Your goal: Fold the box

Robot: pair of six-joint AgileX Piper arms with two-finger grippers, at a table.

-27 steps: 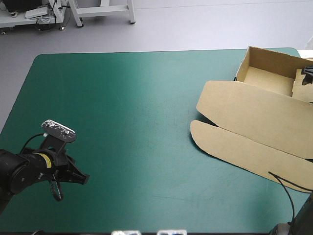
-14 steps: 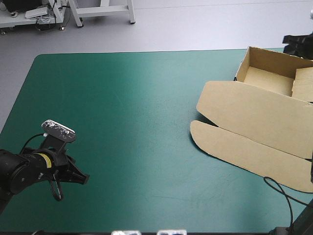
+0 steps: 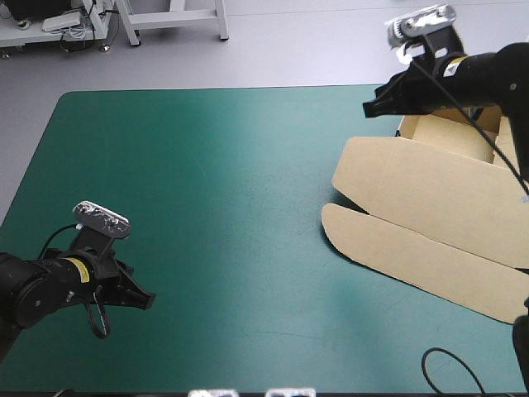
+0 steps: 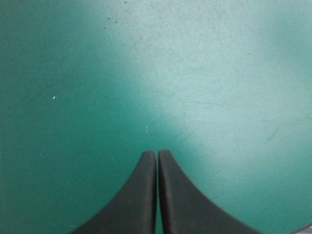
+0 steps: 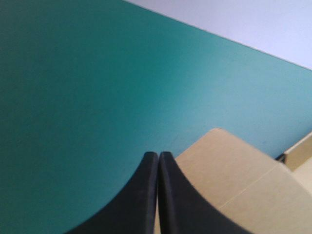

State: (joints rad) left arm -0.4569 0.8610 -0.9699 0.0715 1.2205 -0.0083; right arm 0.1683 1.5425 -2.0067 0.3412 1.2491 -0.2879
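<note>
The brown box (image 3: 430, 207) is lying at the table's (image 3: 207, 165) right side, tray walls up, lid flat. It's looking light and stiff, hinging at creases, so the lid's rounded left edge is offering the best pinch. The right gripper (image 3: 369, 108) is hovering closed and empty over its far-left corner, and the left gripper (image 3: 147, 300) is idling closed, near left.

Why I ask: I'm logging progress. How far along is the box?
Done: the box has its far walls raised as a tray. In hand: nothing; the right tool hangs shut above the tray's corner, the left tool shut over bare cover. Left: the lid lies flat.

Left gripper (image 3: 145, 299) closed, low, right gripper (image 3: 370, 108) closed, aloft
</note>
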